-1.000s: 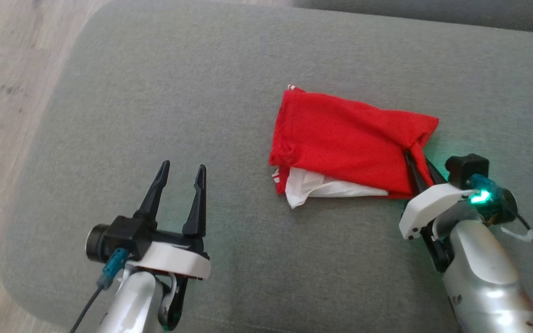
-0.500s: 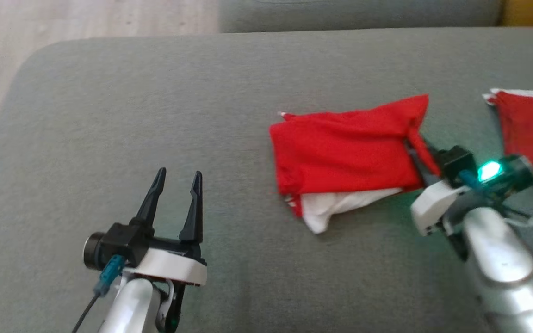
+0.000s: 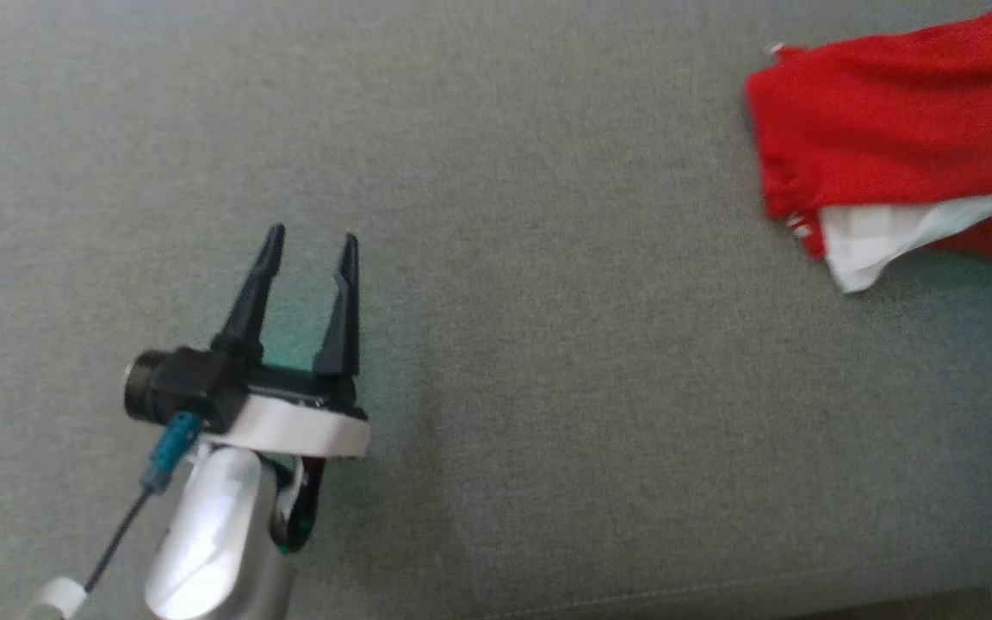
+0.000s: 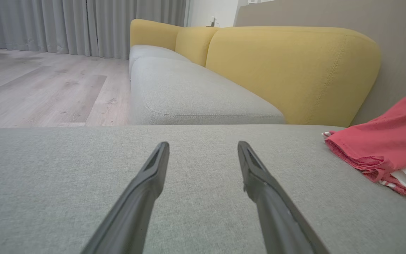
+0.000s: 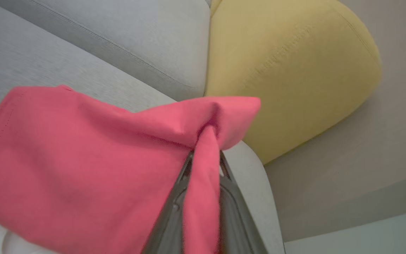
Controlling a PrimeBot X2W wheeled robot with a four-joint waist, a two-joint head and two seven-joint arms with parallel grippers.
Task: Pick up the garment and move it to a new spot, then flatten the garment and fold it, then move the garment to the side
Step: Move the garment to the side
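Two dark fingers on the left pincer (image 3: 310,241) stand wide apart with nothing between them. They point out low over the grey seat cushion (image 3: 548,362); whether the tips touch the fabric cannot be told. In the left wrist view the same pincer (image 4: 203,144) frames bare grey cloth. Ahead of it are a second grey seat cushion (image 4: 189,95), a yellow back cushion (image 4: 287,67), a wooden floor (image 4: 30,91) and grey curtains (image 4: 83,24).

The red garment (image 3: 883,146) lies well apart from the left pincer, off to its right and somewhat ahead of its tips. It is folded over itself, and a white layer (image 3: 883,237) sticks out from under its near edge. From the left wrist it shows as a low red heap (image 4: 389,141) on the cushion, to the right of the fingers.

The right pincer (image 5: 205,155) is closed tight on the garment. A pinched fold of red cloth runs down between its two fingers, and a corner bunches just past the tips. The rest of the garment (image 5: 83,151) spreads out to the left of this pincer. The yellow back cushion (image 5: 287,63) rises beyond its tips, up and to the right.
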